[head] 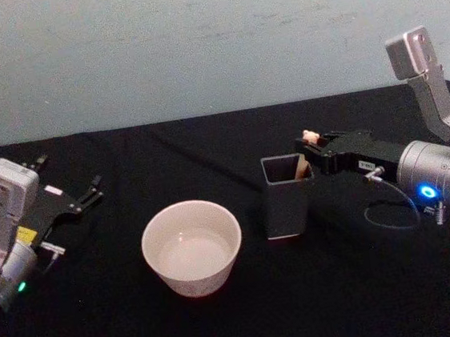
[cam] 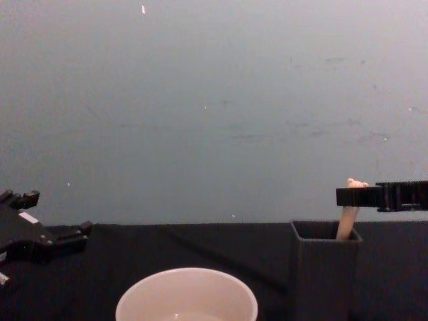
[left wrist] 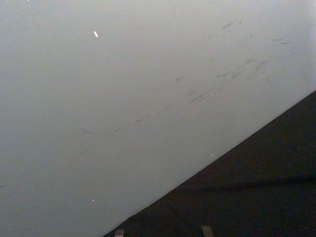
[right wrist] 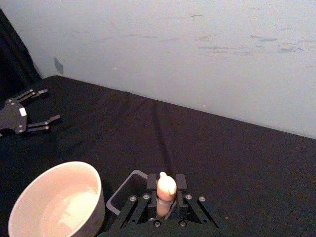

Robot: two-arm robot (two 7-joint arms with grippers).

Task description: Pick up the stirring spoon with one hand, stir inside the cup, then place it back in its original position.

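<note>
Cup [head: 191,248], spoon [right wrist: 166,193] bowl hidden in holder [head: 286,197]

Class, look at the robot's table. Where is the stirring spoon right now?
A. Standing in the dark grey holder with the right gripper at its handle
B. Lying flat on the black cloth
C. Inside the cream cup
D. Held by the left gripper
A: the stirring spoon stands in the dark grey holder, with the right gripper closed on its beige handle near the top.

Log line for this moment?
right gripper: shut on stirring spoon, in holder | left gripper: open, idle | cup: between them
</note>
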